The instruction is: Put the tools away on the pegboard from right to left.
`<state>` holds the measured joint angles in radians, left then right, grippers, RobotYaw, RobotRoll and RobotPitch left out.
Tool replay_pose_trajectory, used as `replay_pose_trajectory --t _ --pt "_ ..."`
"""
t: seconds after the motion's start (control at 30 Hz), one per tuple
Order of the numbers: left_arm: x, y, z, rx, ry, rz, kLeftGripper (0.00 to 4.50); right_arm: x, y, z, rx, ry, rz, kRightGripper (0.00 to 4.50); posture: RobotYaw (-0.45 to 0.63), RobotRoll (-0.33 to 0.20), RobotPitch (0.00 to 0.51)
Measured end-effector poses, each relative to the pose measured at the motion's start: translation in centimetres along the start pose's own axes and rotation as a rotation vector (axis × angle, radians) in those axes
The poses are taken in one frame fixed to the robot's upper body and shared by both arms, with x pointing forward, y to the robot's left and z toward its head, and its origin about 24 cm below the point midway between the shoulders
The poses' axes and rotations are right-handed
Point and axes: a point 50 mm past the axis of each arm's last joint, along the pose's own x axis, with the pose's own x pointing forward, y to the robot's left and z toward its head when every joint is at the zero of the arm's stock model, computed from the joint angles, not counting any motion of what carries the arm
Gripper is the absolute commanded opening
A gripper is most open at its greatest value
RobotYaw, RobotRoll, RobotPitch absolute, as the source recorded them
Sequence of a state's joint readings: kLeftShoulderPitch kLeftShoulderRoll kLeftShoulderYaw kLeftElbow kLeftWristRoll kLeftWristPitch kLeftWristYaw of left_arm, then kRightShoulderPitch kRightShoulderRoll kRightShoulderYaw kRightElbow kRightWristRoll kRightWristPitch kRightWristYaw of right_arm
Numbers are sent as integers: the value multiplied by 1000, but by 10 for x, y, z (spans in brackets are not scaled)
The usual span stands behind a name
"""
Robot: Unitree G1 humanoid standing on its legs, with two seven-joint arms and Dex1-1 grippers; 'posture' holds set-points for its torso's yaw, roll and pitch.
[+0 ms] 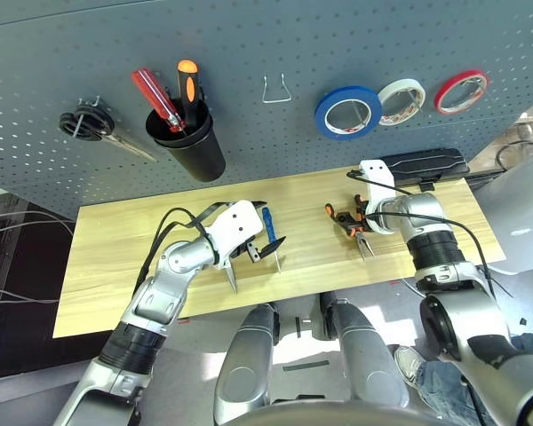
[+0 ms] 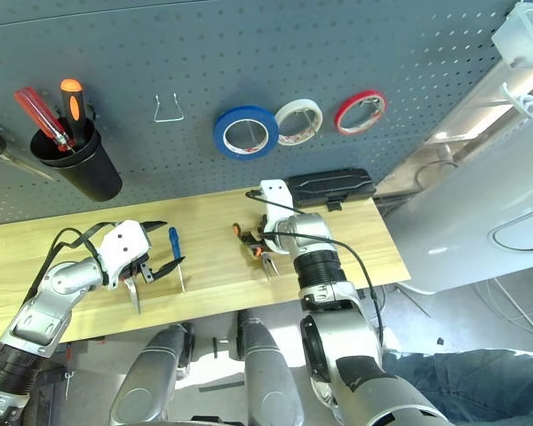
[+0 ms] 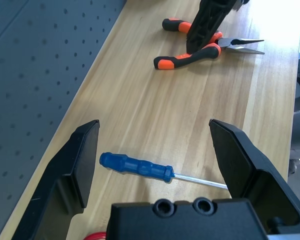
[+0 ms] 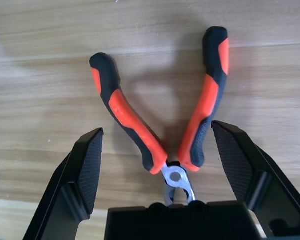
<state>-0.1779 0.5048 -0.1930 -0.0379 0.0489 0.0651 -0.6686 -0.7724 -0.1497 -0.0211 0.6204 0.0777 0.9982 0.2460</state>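
A workshop: a grey-blue pegboard (image 1: 249, 133) behind a wooden table (image 1: 115, 266) carries hooks, tape rolls (image 1: 347, 112), scissors (image 1: 93, 124) and a black cup (image 1: 191, 146) of screwdrivers.

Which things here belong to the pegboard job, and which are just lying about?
Job:
- pegboard
- blue tape roll, already hung
- orange-and-black pliers, on the table between the open right end effector's fingers
- blue-handled screwdriver, on the table by the open left end effector

Bystanders:
- white tape roll
- red tape roll
- black cup holding two screwdrivers
- black case
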Motion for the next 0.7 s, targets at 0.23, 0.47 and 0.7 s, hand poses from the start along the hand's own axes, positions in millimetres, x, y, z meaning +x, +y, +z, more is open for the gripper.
replay_pose_trajectory --t 0.23,0.47,0.7 --pt "1 -4 -8 10 103 -63 4500 6 4 5 -13 -14 -11 4460 77 0 327" --pt "10 -8 -6 15 160 -115 4500 7 3 5 -28 -16 -18 4460 56 0 324" --pt "15 -10 -2 12 142 -124 4500 -3 -4 8 -53 -10 -28 4460 43 0 321"
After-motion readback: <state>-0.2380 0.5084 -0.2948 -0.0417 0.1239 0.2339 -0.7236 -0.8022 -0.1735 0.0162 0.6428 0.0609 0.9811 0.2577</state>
